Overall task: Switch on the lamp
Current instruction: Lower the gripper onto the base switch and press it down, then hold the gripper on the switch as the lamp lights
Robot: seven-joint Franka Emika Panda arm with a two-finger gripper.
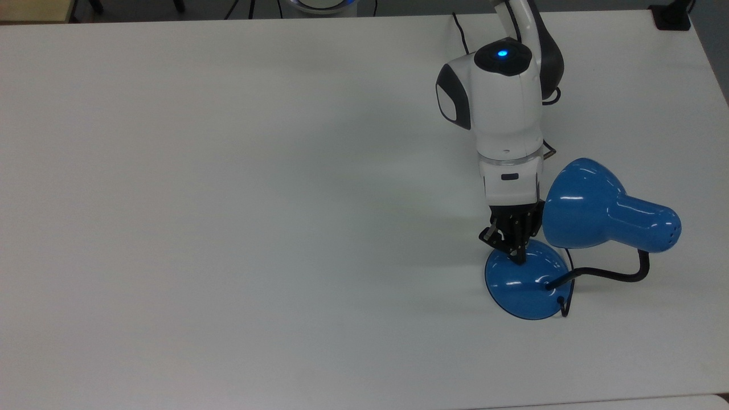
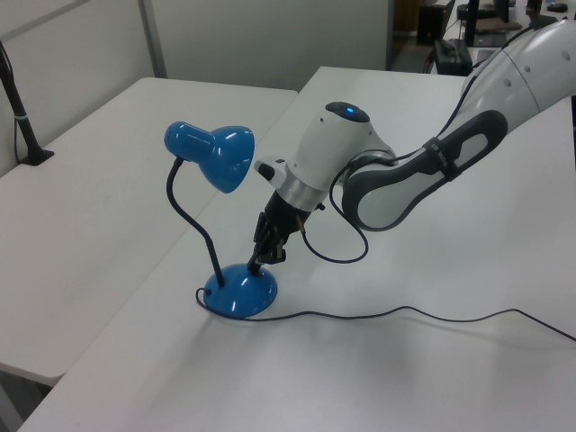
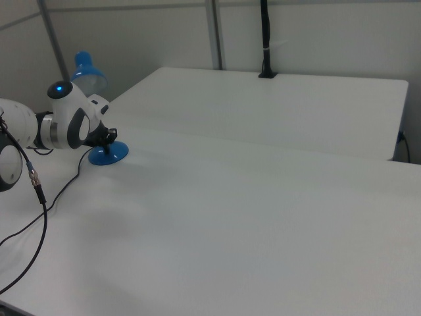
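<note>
The lamp stands at the top view's right, a glossy blue round base (image 1: 521, 287) with a black gooseneck (image 1: 612, 274) curving up to the bell-shaped shade (image 1: 592, 208). No glow comes from the shade. My gripper (image 1: 519, 256) points down beside the shade, shut, with its black tips touching the top of the base. In the left view the gripper (image 2: 257, 263) presses on the lamp's base (image 2: 236, 292) under the shade (image 2: 211, 155). In the right view the lamp's base (image 3: 110, 155) sits at the far left next to my wrist.
A thin black cord (image 2: 405, 311) trails from the base across the white table (image 1: 228, 199). A second table (image 2: 99, 180) adjoins behind the lamp, with a black post (image 2: 20, 112) clamped to it. Another cable (image 3: 41, 197) hangs from my arm.
</note>
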